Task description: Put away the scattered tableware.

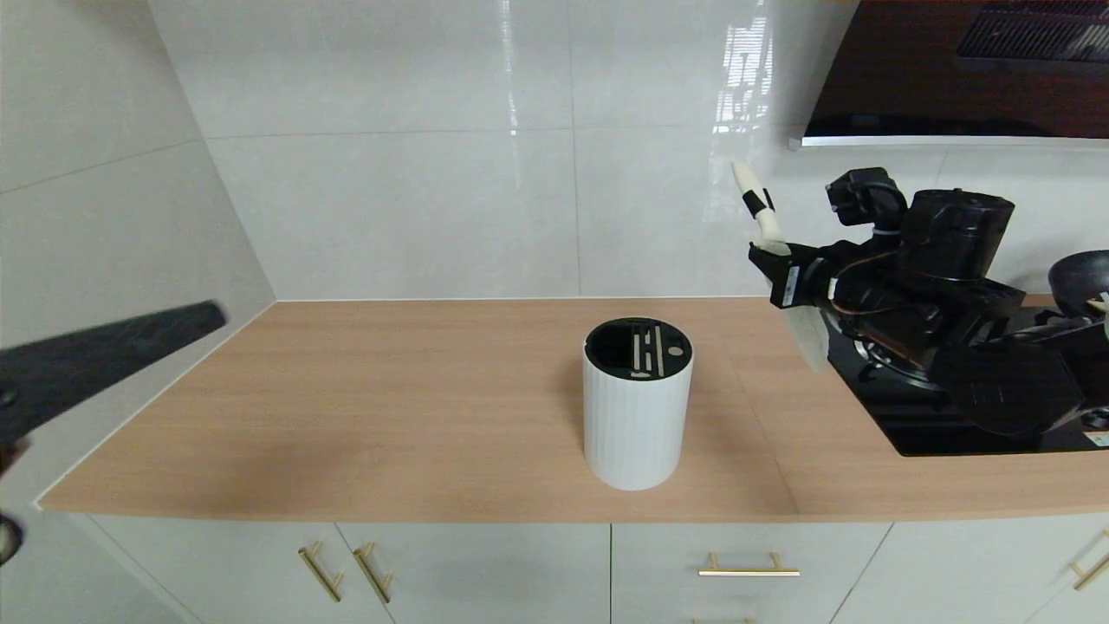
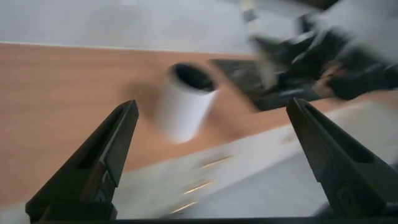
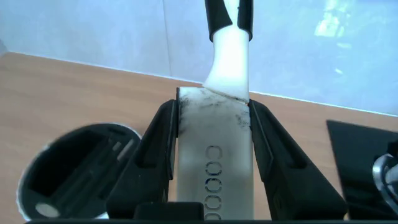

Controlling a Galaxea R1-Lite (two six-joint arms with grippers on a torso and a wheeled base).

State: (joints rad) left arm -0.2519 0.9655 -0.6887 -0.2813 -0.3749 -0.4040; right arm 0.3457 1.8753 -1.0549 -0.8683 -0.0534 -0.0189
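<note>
Head view: clamped a white utensil [image 1: 761, 212] in the right gripper [image 1: 784, 276], handle up and blade down, probably for dropping tip-first into a slot. Hung to the right of the slotted holder [image 1: 638, 407] on the counter [image 1: 390, 416], not above it.

Left wrist view: showed the left gripper [image 2: 211, 106] spread wide, empty, well apart from the holder [image 2: 183, 102].

Right wrist view: pinched the utensil [image 3: 229, 59] flat between both fingers [image 3: 163, 134]. Bore a row of small rings, no legible writing.
</note>
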